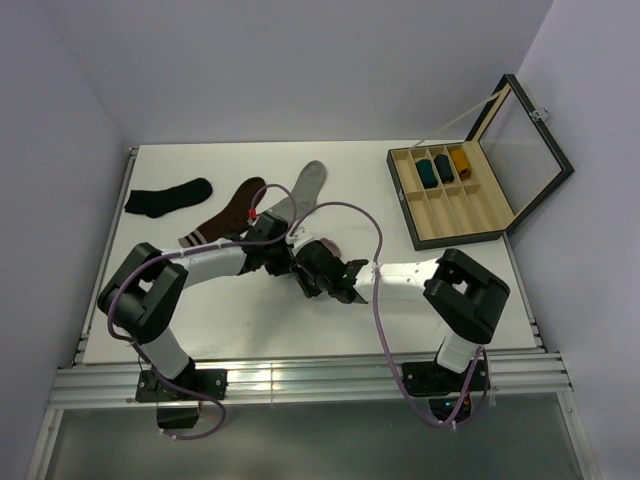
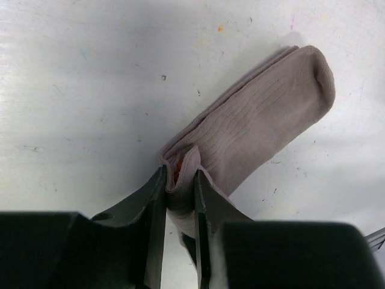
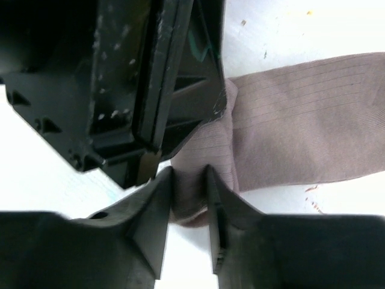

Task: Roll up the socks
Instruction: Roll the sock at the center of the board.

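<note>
The two socks lie stacked as one flat strip (image 1: 308,187), toes toward the back of the table. They look pinkish grey in the left wrist view (image 2: 264,120) and in the right wrist view (image 3: 313,120). A bit of red cuff shows in the bunched near end. My left gripper (image 1: 290,255) (image 2: 180,186) is shut on that bunched cuff end. My right gripper (image 1: 318,262) (image 3: 190,186) is opening around the same end, close beside the left one. The left gripper's body (image 3: 150,72) fills the upper left of the right wrist view. The cuffs are mostly hidden.
A plain black sock (image 1: 168,197) and a dark brown sock with a pale striped cuff (image 1: 228,213) lie at the back left. An open wooden box (image 1: 470,225) at the back right holds three rolled socks (image 1: 442,167), its glass lid (image 1: 525,130) raised.
</note>
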Robot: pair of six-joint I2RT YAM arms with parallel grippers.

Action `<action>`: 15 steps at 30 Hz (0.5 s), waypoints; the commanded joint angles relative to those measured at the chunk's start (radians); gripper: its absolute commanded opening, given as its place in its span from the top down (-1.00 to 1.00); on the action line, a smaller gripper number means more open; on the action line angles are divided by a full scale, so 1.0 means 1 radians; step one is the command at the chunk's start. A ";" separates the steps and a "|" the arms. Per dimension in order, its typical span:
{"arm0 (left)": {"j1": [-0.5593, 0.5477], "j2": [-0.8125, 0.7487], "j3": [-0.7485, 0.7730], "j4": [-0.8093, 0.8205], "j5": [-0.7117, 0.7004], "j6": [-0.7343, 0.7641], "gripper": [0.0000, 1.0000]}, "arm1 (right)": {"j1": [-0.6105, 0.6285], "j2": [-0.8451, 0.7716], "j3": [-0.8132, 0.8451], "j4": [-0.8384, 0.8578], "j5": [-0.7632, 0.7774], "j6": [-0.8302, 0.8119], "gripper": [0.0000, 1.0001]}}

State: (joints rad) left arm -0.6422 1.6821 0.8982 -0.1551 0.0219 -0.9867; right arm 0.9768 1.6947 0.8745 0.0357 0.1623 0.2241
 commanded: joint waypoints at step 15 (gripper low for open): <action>-0.030 0.001 0.005 -0.031 -0.017 0.039 0.90 | 0.000 -0.090 -0.026 -0.100 0.043 -0.020 0.05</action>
State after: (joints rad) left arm -0.6563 1.6821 0.8982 -0.1535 0.0219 -0.9836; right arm 0.9771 1.6493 0.8562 -0.0113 0.1688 0.2153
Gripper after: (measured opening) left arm 0.250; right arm 0.454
